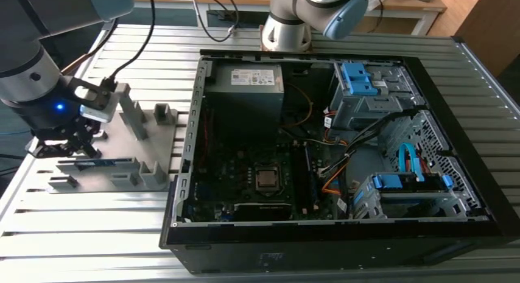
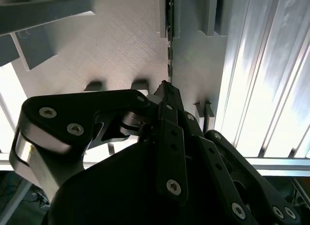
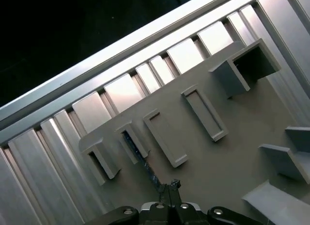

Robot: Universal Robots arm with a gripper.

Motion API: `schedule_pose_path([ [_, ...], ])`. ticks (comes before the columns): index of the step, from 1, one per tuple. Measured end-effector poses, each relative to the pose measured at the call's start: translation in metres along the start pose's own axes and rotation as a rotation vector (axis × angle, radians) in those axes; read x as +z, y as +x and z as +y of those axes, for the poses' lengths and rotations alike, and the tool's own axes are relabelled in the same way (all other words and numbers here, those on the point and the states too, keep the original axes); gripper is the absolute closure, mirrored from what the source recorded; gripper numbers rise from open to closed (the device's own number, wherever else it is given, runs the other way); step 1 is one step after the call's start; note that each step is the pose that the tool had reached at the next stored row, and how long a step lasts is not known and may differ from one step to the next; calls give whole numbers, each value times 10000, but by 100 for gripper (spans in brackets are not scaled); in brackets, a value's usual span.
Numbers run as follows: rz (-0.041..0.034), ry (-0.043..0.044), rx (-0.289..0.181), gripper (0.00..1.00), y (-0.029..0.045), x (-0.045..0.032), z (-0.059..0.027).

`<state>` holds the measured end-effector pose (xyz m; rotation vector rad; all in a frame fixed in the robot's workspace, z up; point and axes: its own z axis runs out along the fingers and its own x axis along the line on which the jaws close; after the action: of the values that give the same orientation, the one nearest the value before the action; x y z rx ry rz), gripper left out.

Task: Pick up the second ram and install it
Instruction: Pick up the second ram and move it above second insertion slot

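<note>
Grey fixture plate [image 3: 232, 152] holds the second ram [image 3: 140, 157] on edge; line your tool [image 3: 170, 186] up square with its thin spine. Whether the tool is clamped, you cannot tell.

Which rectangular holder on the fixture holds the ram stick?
The holder second from the end: the second ram runs from it toward the gripper. The other three are empty.

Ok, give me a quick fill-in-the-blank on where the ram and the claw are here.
1. The second ram rests between blocks of the grey fixture, which lies to the exterior view's ___ of the computer case.
2. The case lies with its side ___, its motherboard showing.
3. In the first wrist view, the claw sits at the ___ of the ram.

Missing words: left; open; middle.
</note>
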<state>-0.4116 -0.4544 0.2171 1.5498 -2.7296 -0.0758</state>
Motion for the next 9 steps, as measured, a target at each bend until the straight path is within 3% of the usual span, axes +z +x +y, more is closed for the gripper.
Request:
schedule_pose_path([
  [9,34,-18,-792,90,0,0,0],
])
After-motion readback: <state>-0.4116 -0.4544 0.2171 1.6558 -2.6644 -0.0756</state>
